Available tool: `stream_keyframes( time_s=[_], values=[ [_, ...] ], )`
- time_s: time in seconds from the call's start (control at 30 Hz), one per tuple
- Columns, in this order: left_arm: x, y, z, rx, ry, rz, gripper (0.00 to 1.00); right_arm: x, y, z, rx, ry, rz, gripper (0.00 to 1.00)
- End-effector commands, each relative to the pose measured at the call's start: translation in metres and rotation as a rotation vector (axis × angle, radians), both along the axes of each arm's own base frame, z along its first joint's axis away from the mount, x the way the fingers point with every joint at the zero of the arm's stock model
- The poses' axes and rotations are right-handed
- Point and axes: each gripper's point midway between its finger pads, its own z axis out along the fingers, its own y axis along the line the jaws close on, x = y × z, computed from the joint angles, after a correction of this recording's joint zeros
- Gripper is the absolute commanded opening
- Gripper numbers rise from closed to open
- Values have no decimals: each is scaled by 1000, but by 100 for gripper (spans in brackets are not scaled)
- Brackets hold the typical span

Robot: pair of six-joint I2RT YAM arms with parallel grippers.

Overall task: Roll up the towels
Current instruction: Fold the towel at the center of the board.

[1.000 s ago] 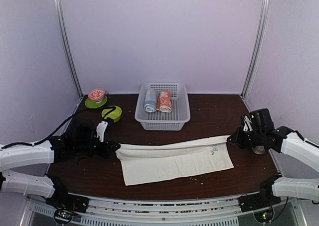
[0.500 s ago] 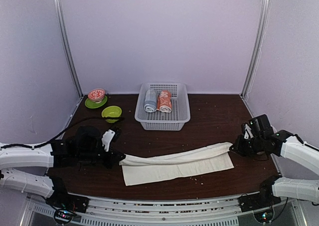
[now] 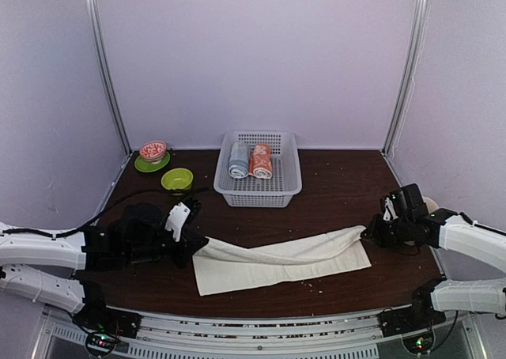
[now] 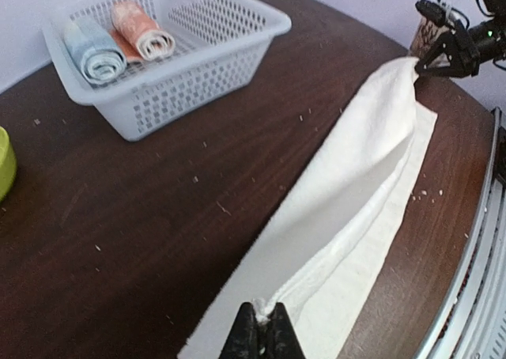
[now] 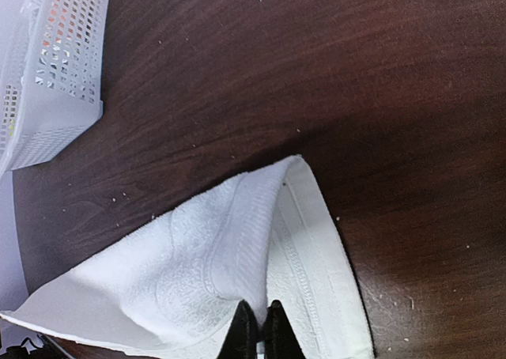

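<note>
Cream towel point(image 3: 277, 262) along the worktop's point(image 3: 340, 185) near edge, its ends clamped by left end effector point(image 3: 194, 250) and right end effector point(image 3: 366, 233).

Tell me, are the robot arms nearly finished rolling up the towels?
About halfway. The orange towel already lies rolled in the basket, beside a grey-blue roll. The cream towel is in hand: the left gripper and right gripper each pinch an end of one long edge, lifting it to fold over. Rolling it up has not yet begun, and it probably goes in the basket after.
</note>
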Motion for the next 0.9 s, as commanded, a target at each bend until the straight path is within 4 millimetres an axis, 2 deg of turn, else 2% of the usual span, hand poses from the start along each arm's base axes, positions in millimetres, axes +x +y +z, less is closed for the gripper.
stream_keyframes(
  time_s=[0.0,0.13,0.3,0.53,0.67,0.8,0.87],
  values=[
    [26,15,59,-72,-324,96,0,30,5,36,35,-138,-18,0],
    [33,24,68,-17,-464,110,0,36,6,37,23,-133,-18,0],
    [33,29,44,46,-465,104,0,39,8,29,32,-125,-20,0],
    [15,21,6,45,-358,-2,0,40,11,12,35,-79,-13,0],
    [4,16,-4,35,-306,-44,0,36,10,6,22,-52,-5,0],
    [-7,14,-4,11,-267,-71,0,25,5,-1,-6,-17,1,0],
    [-18,16,-18,28,-229,-108,0,19,4,-7,-8,-1,1,0]
  ],
)
